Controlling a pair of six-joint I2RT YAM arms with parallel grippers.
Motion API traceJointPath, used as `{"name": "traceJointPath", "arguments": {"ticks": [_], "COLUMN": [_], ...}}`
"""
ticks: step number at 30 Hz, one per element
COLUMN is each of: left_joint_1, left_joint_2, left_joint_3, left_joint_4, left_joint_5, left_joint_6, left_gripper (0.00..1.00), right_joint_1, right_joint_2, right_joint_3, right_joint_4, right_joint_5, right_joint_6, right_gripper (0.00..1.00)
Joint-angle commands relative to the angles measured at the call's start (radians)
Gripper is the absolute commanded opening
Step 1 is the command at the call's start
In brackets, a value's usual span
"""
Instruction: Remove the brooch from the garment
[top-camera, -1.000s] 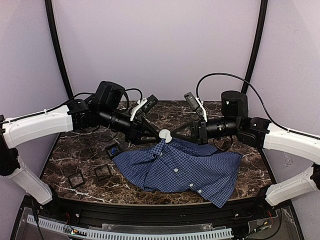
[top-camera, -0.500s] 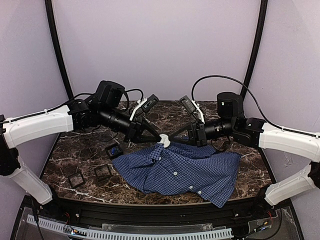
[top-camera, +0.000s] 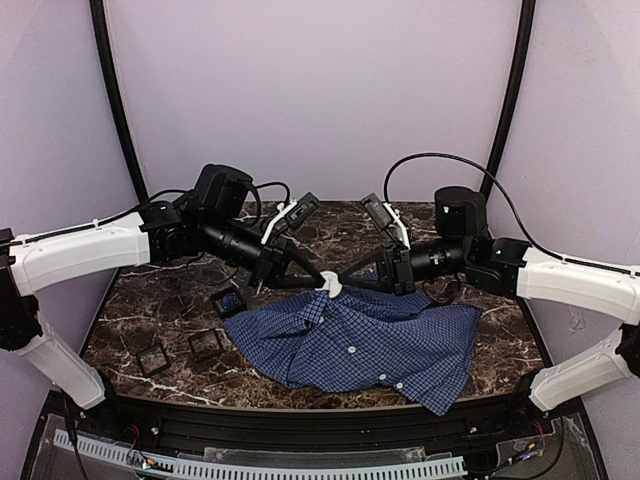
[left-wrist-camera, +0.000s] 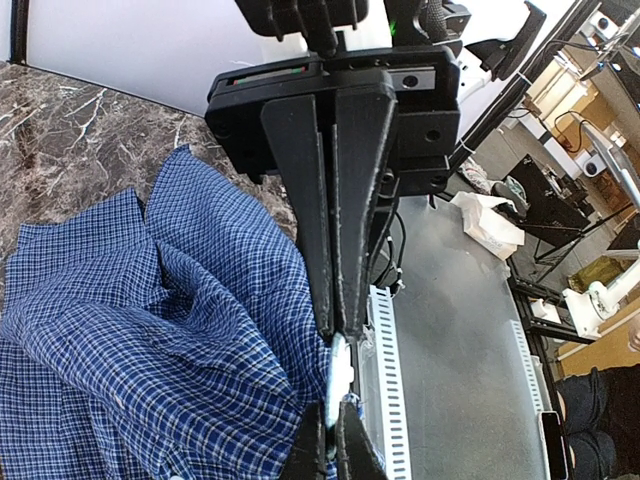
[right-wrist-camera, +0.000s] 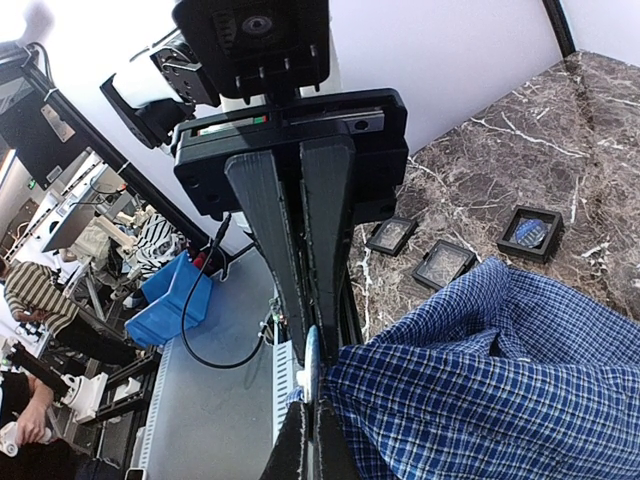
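Grippers meet tip to tip: your left gripper (left-wrist-camera: 335, 332) is clamped on the thin white round brooch (left-wrist-camera: 339, 380), your right gripper (right-wrist-camera: 309, 345) pinched tight on its opposite edge, with the blue-and-white checked button-up shirt (top-camera: 370, 335) draped beneath both fingertips.

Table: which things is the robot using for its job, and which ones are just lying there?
For the job: the checked shirt, the white brooch, the left hand and the right hand, both pinched shut on the brooch.
Just lying about: three small black boxes, left of the shirt on the marble table.
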Motion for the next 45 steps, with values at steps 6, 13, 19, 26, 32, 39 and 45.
{"name": "traceJointPath", "arguments": {"ticks": [6, 13, 19, 26, 32, 39, 45], "left_joint_1": [-0.011, -0.012, -0.011, -0.012, -0.012, -0.012, -0.012], "left_joint_2": [-0.015, -0.024, -0.023, -0.021, -0.022, -0.021, -0.022], "left_joint_3": [-0.047, -0.061, -0.063, -0.06, -0.059, -0.058, -0.058], "left_joint_4": [0.083, 0.108, 0.116, 0.109, 0.104, 0.104, 0.102], "left_joint_5": [0.016, 0.013, 0.015, 0.014, 0.011, 0.011, 0.013], "left_joint_6": [-0.029, -0.043, -0.053, -0.051, -0.049, -0.049, -0.047], "left_gripper": [0.01, 0.01, 0.01, 0.01, 0.01, 0.01, 0.01], "right_joint_1": [-0.006, 0.001, 0.038, 0.066, 0.068, 0.069, 0.069], "right_joint_2": [-0.028, -0.051, -0.04, 0.006, 0.024, 0.027, 0.02], "right_joint_3": [-0.057, -0.142, -0.175, -0.155, -0.149, -0.154, -0.163], "right_joint_4": [0.077, 0.147, 0.216, 0.246, 0.269, 0.297, 0.315], "right_joint_5": [0.013, 0.067, 0.115, 0.143, 0.14, 0.146, 0.168], "right_joint_6": [0.032, 0.079, 0.105, 0.108, 0.112, 0.124, 0.136], "right_gripper": [0.49, 0.71, 0.68, 0.59, 0.45, 0.35, 0.31]}}
